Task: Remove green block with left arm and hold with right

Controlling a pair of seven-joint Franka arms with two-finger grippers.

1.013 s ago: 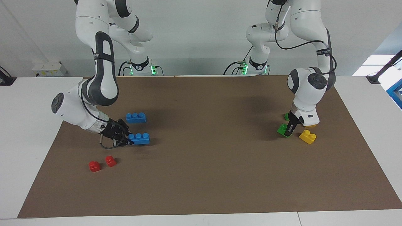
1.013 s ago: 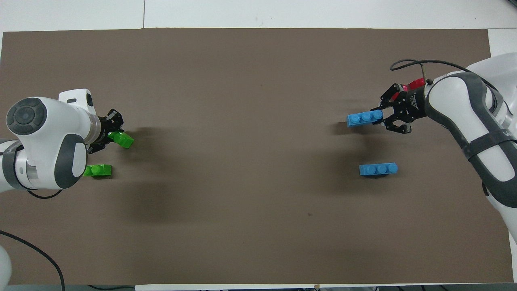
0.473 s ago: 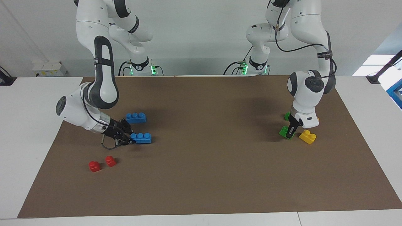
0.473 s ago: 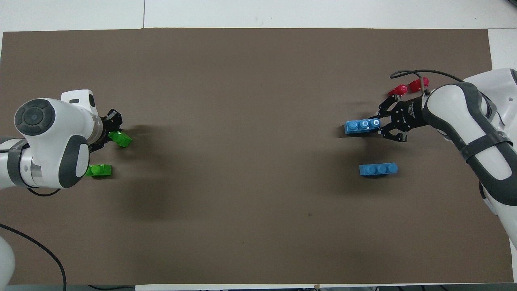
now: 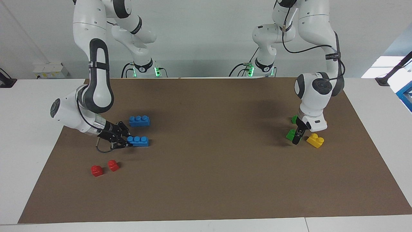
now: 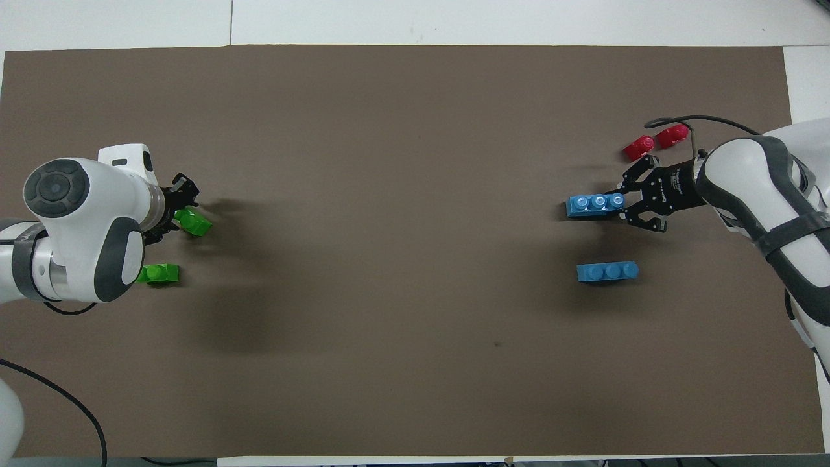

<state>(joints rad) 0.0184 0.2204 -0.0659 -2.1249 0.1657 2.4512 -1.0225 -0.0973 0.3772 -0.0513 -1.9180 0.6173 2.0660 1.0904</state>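
Note:
A green block (image 5: 291,134) (image 6: 194,222) lies flat on the brown mat (image 5: 212,167), and my left gripper (image 5: 298,136) (image 6: 180,206) stands low right beside it, touching or nearly so. A second green block (image 5: 294,119) (image 6: 159,274) sits a little nearer to the robots, partly hidden by the left hand in the facing view. At the right arm's end, my right gripper (image 5: 128,143) (image 6: 621,206), the one with the wire loop, is shut on the end of a blue three-stud brick (image 5: 138,141) (image 6: 593,205), low over the mat.
A yellow two-stud brick (image 5: 315,140) lies beside the left hand. A second blue three-stud brick (image 5: 139,120) (image 6: 607,271) sits nearer to the robots than the held one. Two red blocks (image 5: 96,170) (image 5: 113,165) lie farther out near the right gripper.
The right gripper has drawn the blue brick toward the right arm's end of the table. The green block at the left gripper went from tilted to lying flat; the left hand hardly moved.

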